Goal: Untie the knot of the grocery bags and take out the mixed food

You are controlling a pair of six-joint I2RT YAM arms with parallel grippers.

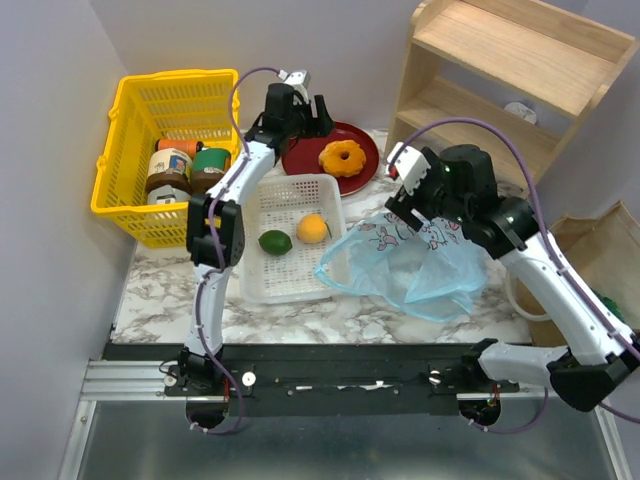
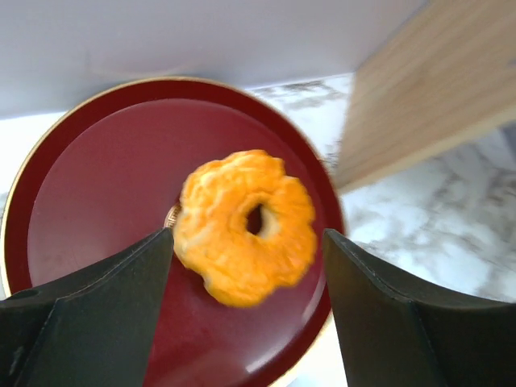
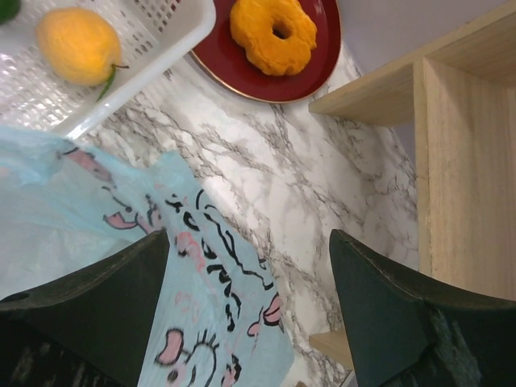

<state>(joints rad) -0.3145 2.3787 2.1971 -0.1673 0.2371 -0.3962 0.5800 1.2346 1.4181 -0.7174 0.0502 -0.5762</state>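
Marbled tabletop [image 1: 160, 290], plain-walled corner. The lime [image 1: 274, 241] and orange [image 1: 312, 228] lie in the white tray [image 1: 280, 205]. The doughnut [image 1: 343, 158] sits on the red plate [image 1: 366, 170], with the left claw [image 2: 246, 238] above it, spread and empty. The light-blue bag [image 1: 410, 265] lies slack beside the tray. The right claw [image 3: 248, 238] hangs over it, spread, holding nothing. The brown paper bag [image 1: 600, 250] at the right edge looks unattended, contents indeterminable. Progress judged roughly midway.
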